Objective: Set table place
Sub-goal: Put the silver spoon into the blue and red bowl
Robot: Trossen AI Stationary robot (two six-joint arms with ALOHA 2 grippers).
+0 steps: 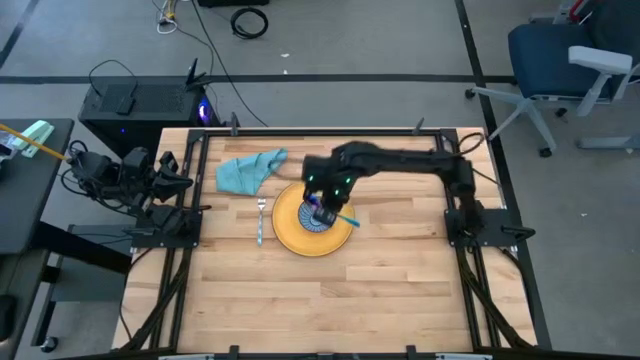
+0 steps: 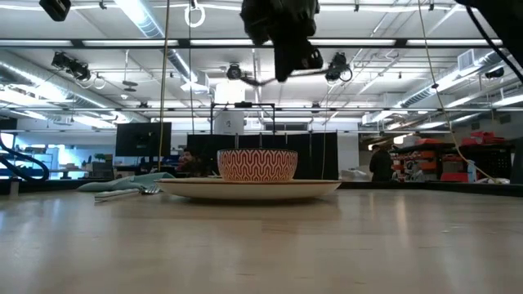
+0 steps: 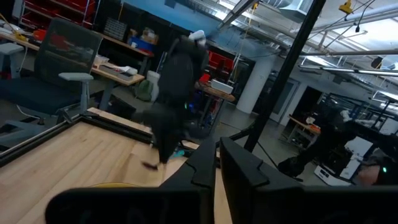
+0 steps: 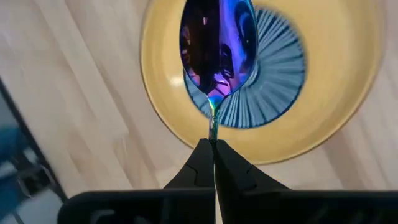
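Observation:
A yellow plate point(image 1: 290, 232) lies on the wooden table point(image 1: 400, 300), and on it stands a bowl point(image 2: 257, 165) with a red zigzag outside and a blue-striped inside point(image 4: 273, 81). My right gripper point(image 1: 322, 207) hangs above the bowl, shut on an iridescent spoon point(image 4: 217, 43). A fork point(image 1: 261, 221) lies on the table left of the plate. A teal napkin point(image 1: 248, 170) lies crumpled behind it. My left gripper point(image 3: 217, 165) waits at the table's left edge, shut and empty. My right gripper pinches the spoon's thin neck point(image 4: 213, 127), just behind the spoon's bowl, between its two fingertips point(image 4: 202, 158). The fingers come from above, pointing down, and lie across the spoon. The spoon's bowl sticks out beside the fingertips, lifted clear over the bowl on the plate.
A black rail frame point(image 1: 300, 131) edges the table. Bare wood lies right of the plate point(image 1: 400, 225) and toward the near edge. The plate point(image 2: 249, 188) and napkin point(image 2: 122, 183) also show in the low view. Off the table stand a computer case point(image 1: 140, 105) and a blue chair point(image 1: 560, 60).

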